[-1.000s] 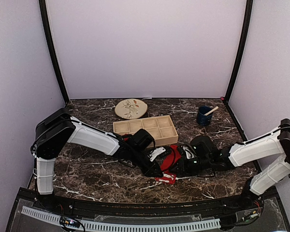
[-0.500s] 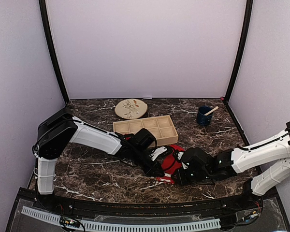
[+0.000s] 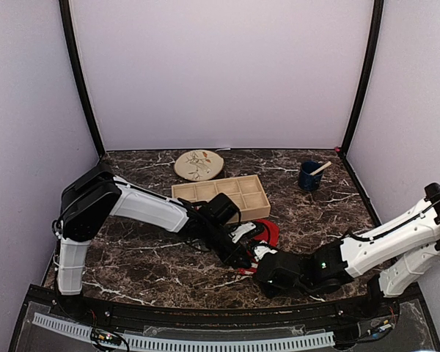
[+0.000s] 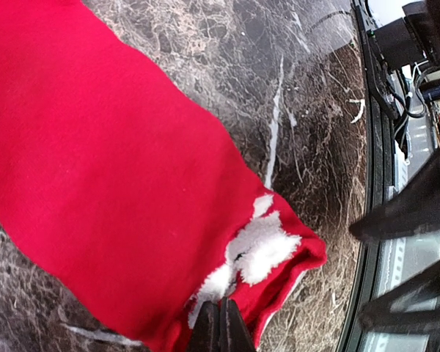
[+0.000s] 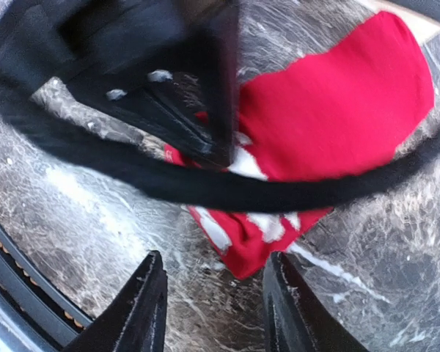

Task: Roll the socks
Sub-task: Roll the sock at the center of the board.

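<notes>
The red socks (image 3: 269, 233) lie flat on the marble in the middle, between both arms; I cannot tell one from the other. In the left wrist view the red fabric (image 4: 132, 183) ends in a cuff with fluffy white patches (image 4: 268, 249). My left gripper (image 4: 221, 324) is shut, its tips pressed against that cuff (image 3: 243, 258). My right gripper (image 5: 214, 275) stands open just short of the cuff end (image 5: 253, 238), which lies ahead of the two fingers, not between them. In the top view the right gripper (image 3: 259, 267) sits near the front edge.
A wooden compartment tray (image 3: 254, 209) stands just behind the socks. A patterned plate (image 3: 199, 164) lies behind it, and a blue cup with a stick (image 3: 310, 177) stands at the back right. A black cable (image 5: 205, 187) crosses the right wrist view in front of the socks.
The right arm has drawn back from the socks toward the front edge and a little left, and its jaws have opened wider. Less of the red cuff now shows. The left gripper has barely moved.
</notes>
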{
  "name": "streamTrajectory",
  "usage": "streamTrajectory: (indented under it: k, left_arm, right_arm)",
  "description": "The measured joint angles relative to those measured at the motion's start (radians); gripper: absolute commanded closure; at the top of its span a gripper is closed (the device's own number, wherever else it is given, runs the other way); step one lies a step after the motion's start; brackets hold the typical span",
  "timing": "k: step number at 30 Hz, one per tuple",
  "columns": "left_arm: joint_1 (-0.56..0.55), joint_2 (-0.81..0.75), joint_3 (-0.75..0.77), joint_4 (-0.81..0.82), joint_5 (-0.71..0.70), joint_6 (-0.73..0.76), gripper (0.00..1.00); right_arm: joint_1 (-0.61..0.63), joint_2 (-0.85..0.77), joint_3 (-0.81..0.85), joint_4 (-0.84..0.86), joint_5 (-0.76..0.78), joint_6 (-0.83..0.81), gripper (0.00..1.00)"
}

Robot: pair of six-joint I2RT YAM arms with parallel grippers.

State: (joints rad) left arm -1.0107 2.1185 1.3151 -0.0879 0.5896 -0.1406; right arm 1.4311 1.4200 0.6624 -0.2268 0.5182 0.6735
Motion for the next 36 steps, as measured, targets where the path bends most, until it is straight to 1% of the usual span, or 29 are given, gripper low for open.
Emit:
streamTrajectory:
  k: [6, 13, 19, 36]
  left_arm:
    - [0.021, 0.016, 0.027, -0.040, 0.037, 0.023, 1.00]
    - [0.050, 0.018, 0.032, -0.091, 0.089, 0.052, 1.00]
    - [0.060, 0.040, 0.066, -0.143, 0.133, 0.087, 1.00]
    - [0.067, 0.062, 0.099, -0.225, 0.200, 0.143, 1.00]
  right_arm:
    - [0.047, 0.099, 0.068, -0.030, 0.060, -0.074, 0.55]
    - [0.051, 0.155, 0.109, -0.086, 0.089, -0.141, 0.55]
    - [0.052, 0.224, 0.150, -0.119, 0.097, -0.187, 0.55]
    - [0.053, 0.290, 0.194, -0.141, 0.126, -0.314, 0.56]
